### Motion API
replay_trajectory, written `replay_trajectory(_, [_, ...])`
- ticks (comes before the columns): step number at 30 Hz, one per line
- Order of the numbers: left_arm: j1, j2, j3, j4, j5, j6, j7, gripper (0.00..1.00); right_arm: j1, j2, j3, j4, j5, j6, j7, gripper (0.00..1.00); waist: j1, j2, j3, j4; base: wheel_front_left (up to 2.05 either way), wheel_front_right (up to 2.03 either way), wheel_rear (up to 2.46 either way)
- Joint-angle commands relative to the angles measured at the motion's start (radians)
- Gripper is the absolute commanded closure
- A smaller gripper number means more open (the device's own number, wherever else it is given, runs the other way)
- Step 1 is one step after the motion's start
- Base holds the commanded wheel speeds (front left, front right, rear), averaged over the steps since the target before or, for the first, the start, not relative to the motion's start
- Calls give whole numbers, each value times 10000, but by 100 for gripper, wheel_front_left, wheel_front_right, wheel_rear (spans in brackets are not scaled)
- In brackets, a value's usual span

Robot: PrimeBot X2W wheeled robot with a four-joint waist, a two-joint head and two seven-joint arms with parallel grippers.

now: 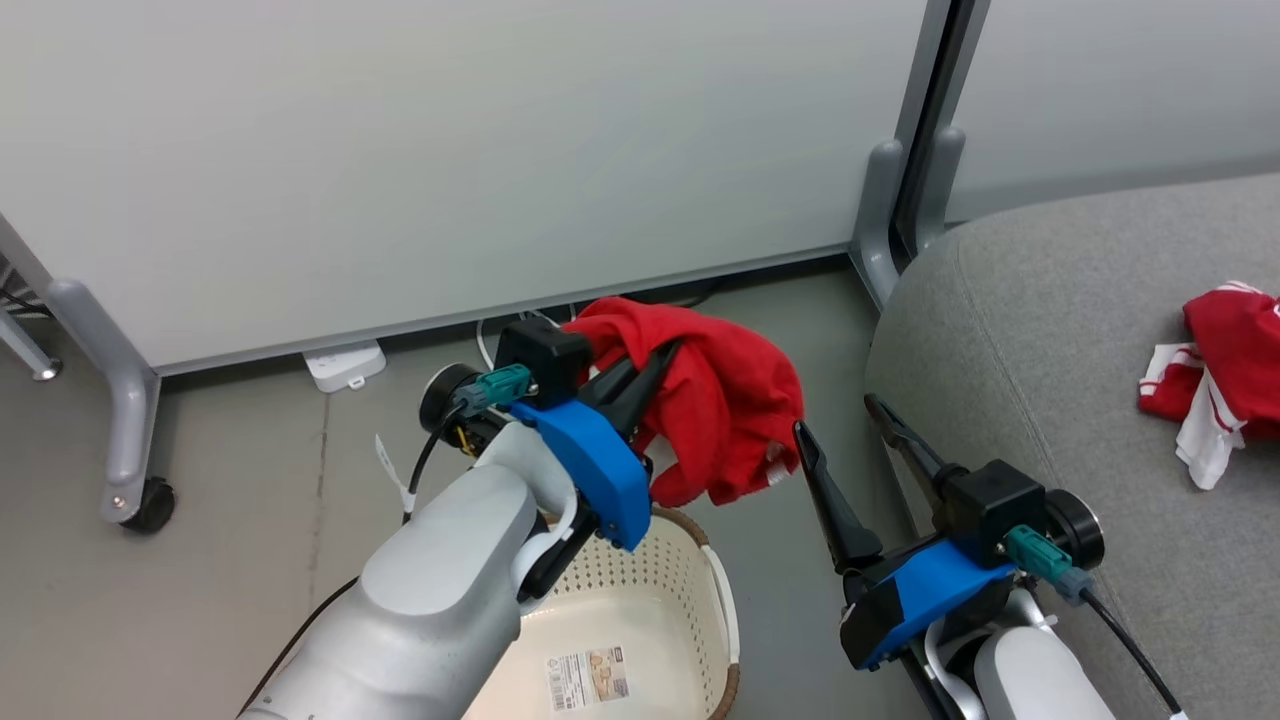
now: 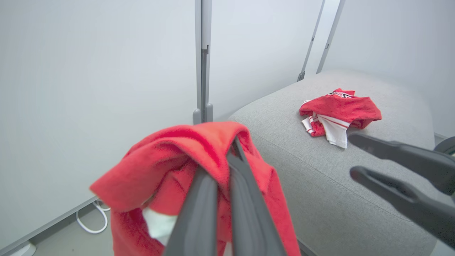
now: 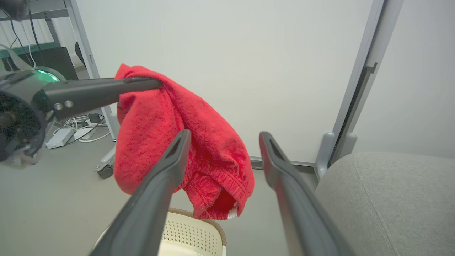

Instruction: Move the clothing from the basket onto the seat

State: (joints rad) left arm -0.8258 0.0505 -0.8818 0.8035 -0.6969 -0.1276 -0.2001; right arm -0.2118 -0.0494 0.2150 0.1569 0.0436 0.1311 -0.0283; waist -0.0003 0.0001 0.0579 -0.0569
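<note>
My left gripper (image 1: 655,362) is shut on a red garment (image 1: 715,400) and holds it in the air above the far rim of the cream basket (image 1: 680,600). In the left wrist view the cloth (image 2: 170,163) drapes over my closed fingers (image 2: 245,209). The basket's inside shows only its bottom label. My right gripper (image 1: 835,412) is open and empty, just right of the hanging cloth, beside the grey seat (image 1: 1050,330). A second red and white garment (image 1: 1225,370) lies crumpled on the seat (image 2: 320,170), seen too as a heap (image 2: 337,113) in the left wrist view. The right wrist view shows the held garment (image 3: 177,142) over the basket (image 3: 192,234).
Pale partition panels (image 1: 450,150) on grey wheeled feet (image 1: 135,440) stand behind the basket. A white power strip (image 1: 345,365) and cables lie on the floor at the panel's base. A desk frame with cables (image 3: 35,42) stands off to the left.
</note>
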Motion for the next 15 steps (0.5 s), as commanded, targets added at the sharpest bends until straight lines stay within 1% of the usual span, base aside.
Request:
replay_trajectory(1, [-160, 10, -187, -231, -195, -38, 39, 100, 190, -17, 79, -42, 87, -7, 46, 0, 3, -1, -539, 257, 0, 0, 0])
replay_trajectory(9, [-938, 10, -948, -1091, -845, -39, 293, 100, 350, -17, 137, -239, 94, -7, 187, 0, 3, -1, -785, 260, 0, 0, 0])
replay_trajectory(15, [-993, 7, -1172, -1089, -1165, -39, 250, 100, 427, -17, 253, -307, 175, -7, 197, 0, 3, -1, -829, 154, 0, 0, 0])
